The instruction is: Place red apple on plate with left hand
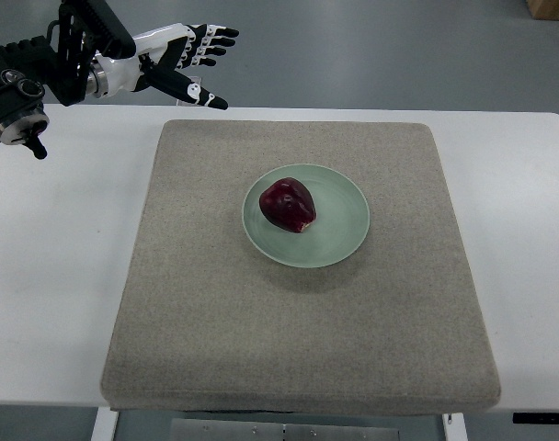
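Left robot hand (189, 57) hangs empty, fingers spread, well clear; I reckon the apple (290, 204) could roll off the plate (344, 230) if bumped.

- A white table (50, 266) fills most of the view, its far edge running straight across the upper part of the picture
- A square grey-beige felt mat (298, 331) with rounded corners lies on the table, reaching nearly to the near edge
- Beyond the table, a smooth grey-blue floor (381, 55) shows faint soft reflections of overhead light
- A brown box-like corner (549, 8) sits at the top right edge on the floor
- Below the near table edge, a metal frame plate (279, 430) with screws and white legs is visible
- Light is even, with soft shadows
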{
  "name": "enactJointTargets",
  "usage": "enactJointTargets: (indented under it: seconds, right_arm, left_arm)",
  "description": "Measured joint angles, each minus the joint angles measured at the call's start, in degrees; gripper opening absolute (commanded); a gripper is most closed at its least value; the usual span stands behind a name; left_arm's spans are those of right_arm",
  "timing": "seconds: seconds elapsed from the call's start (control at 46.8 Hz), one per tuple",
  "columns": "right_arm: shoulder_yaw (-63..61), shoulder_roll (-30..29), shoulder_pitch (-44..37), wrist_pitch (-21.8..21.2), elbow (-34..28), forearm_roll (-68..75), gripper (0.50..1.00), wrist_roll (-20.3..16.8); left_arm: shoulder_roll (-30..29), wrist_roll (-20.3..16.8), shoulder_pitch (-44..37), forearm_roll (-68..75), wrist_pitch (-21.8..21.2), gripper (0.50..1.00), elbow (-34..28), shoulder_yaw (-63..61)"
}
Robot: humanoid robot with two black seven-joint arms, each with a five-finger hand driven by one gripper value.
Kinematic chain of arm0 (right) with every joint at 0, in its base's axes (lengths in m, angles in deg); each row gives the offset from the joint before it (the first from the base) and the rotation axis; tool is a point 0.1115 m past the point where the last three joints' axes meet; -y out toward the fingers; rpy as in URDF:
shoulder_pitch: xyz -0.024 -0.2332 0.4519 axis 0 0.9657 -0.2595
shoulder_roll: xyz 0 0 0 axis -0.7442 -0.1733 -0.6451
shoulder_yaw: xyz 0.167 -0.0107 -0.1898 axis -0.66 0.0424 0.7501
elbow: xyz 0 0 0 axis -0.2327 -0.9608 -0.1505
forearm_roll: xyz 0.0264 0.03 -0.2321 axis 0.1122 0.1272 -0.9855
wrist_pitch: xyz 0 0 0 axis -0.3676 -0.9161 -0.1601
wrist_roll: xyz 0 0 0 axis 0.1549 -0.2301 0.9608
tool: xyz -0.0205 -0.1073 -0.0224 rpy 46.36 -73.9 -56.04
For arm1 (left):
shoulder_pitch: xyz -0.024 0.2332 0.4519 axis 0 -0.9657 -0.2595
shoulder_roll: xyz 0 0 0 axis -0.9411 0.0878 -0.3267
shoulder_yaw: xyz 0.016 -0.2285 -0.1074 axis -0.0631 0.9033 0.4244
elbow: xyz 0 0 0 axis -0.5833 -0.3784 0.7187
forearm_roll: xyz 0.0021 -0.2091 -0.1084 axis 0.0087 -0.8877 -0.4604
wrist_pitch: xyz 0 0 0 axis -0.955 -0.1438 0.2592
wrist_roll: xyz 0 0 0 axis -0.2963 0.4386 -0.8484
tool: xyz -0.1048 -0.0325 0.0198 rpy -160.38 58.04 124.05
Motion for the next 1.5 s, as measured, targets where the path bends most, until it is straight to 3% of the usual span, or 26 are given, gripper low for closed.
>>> enactJointTargets:
  seconds: [0.257,0.364,0.62,0.77,1.027,1.497]
  right_arm:
    - [0.0,0.0,0.0,0.0,0.0,0.0,0.964,0.0]
    - [0.0,0.0,0.0,0.0,0.0,0.0,0.964,0.0]
    - [0.0,0.0,0.0,0.0,0.0,0.0,0.964,0.0]
    - [0.0,0.0,0.0,0.0,0.0,0.0,0.964,0.0]
    - [0.0,0.0,0.0,0.0,0.0,0.0,0.964,0.0]
    - [0.0,0.0,0.1,-0.7,-0.7,0.1,0.964,0.0]
  left_arm:
    - [-0.3,2.0,-0.1,-14.0,13.2,0.996,-8.0,0.2]
    - [-0.3,5.0,-0.1,-20.7,16.5,0.996,-11.5,0.2]
    - [-0.3,18.4,-0.9,-39.3,16.8,0.996,-17.6,0.8]
    - [-0.3,23.4,-2.1,-46.8,16.9,0.996,-18.7,1.3]
    - [-0.7,26.0,-6.6,-49.8,16.8,0.996,-18.7,7.8]
    - [-0.3,26.1,-9.0,-50.0,16.8,0.996,-18.3,10.7]
